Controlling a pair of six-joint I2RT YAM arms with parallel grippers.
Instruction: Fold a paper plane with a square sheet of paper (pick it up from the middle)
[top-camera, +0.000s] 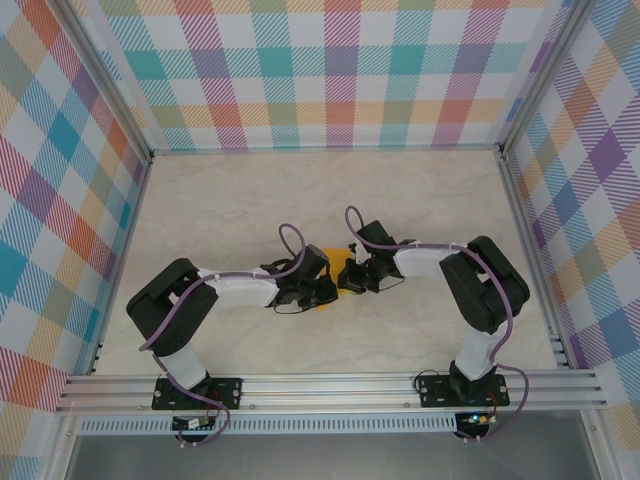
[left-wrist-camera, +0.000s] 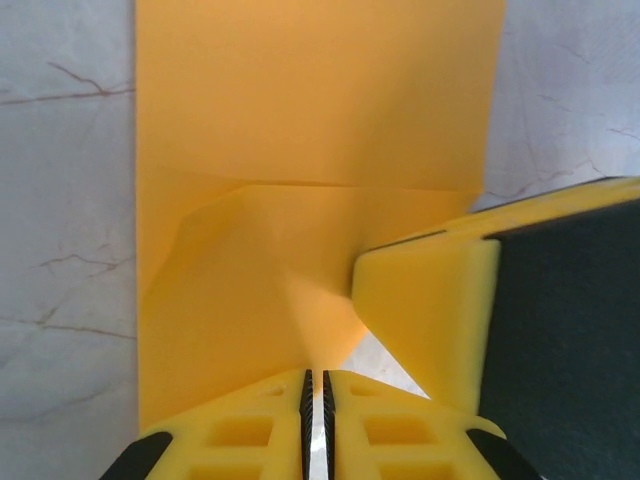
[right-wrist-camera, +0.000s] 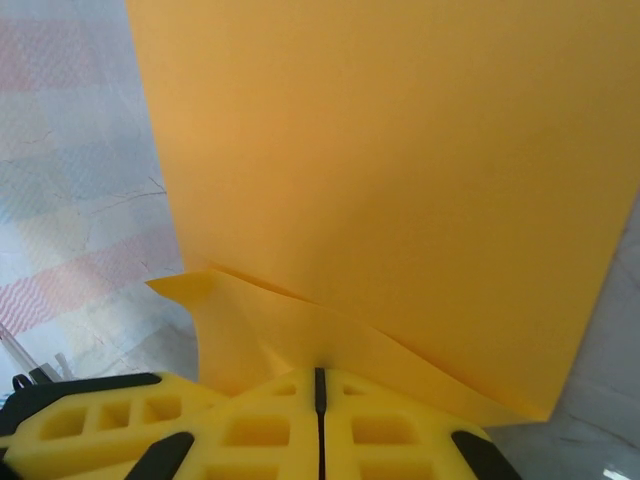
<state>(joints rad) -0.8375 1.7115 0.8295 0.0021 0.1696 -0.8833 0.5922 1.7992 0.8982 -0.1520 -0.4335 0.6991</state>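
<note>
Paper: creased orange-yellow square sheet of paper (left-wrist-camera: 320, 100)
Right gripper (right-wrist-camera: 320, 372): pinching its fold
Left gripper (left-wrist-camera: 315, 376): nearly together; hold unclear

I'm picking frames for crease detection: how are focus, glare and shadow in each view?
Top view: even light, sharp, but the paper is a small, mostly hidden patch. Left wrist view: paper and table veins crisp, with a soft shadow under the raised fold. Right wrist view: paper evenly lit with no glare; the table behind it looks washed out and blurred.
</note>
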